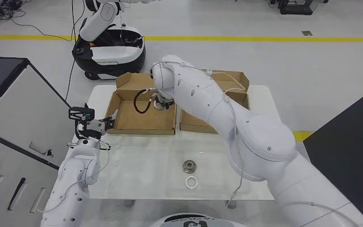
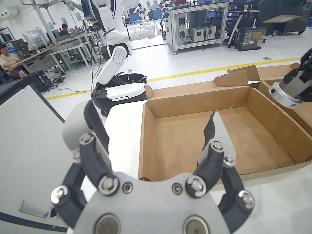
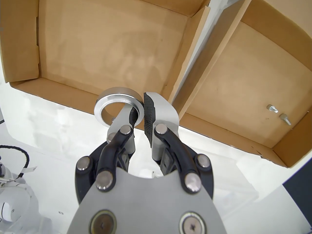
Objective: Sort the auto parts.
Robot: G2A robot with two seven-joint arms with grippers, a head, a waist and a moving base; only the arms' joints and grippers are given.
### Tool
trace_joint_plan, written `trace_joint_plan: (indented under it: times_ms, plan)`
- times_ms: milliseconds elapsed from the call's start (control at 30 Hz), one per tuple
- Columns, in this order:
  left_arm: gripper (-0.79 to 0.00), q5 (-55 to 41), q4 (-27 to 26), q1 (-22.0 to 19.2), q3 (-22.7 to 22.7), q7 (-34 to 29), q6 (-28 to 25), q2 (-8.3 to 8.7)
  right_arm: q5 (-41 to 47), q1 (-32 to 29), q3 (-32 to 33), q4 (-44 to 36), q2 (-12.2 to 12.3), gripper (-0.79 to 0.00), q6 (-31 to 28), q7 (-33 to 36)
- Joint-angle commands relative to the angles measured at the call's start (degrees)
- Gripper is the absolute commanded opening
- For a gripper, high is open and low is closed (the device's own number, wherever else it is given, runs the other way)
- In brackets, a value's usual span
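Observation:
My right gripper [image 3: 141,110] is shut on the rim of a silver metal ring [image 3: 118,105] and holds it above the right part of the left cardboard box [image 3: 109,37]. In the top view this gripper [image 1: 163,103] hangs over that box [image 1: 142,116]. The left wrist view shows the same ring [image 2: 284,96] above the box's far corner. My left gripper [image 2: 156,127] is open and empty just outside the box's left end [image 1: 108,122]. A grey metal part [image 1: 189,166] and a white ring [image 1: 191,182] lie on the table near the front.
The right cardboard box [image 3: 256,74] holds two small bolts [image 3: 277,113] near one corner and is partly covered by my right arm in the top view. A narrow gap separates the two boxes. Another robot [image 1: 110,40] stands behind the table.

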Motion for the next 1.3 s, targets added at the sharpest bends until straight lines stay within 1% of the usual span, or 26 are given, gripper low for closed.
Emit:
trace_joint_plan:
  times_ms: [0,300,533,700,967,1267]
  plan:
    - [0.000,0.0,0.0,0.0,0.0,0.0,0.0,0.00,-0.7,-0.5,0.0,1.3,-0.8,-0.785,0.2,0.2]
    - [0.000,0.0,0.0,0.0,0.0,0.0,0.0,0.00,-3.6,-2.5,0.0,5.8,-3.9,-0.785,0.2,1.4]
    - [0.000,0.0,0.0,0.0,0.0,0.0,0.0,0.00,-5.9,-3.9,0.1,8.6,-5.7,-0.785,0.0,0.2]
    - [0.000,0.0,0.0,0.0,0.0,0.0,0.0,0.00,-6.8,-4.8,0.3,9.9,-6.6,-0.785,-0.4,-1.9]
    - [0.000,0.0,0.0,0.0,0.0,0.0,0.0,0.00,-7.4,-6.1,0.3,9.5,-6.8,-0.785,-3.3,-7.1]
    - [0.000,0.0,0.0,0.0,0.0,0.0,0.0,0.00,-8.0,-7.7,0.1,9.4,-6.8,-0.785,-5.3,-9.0]
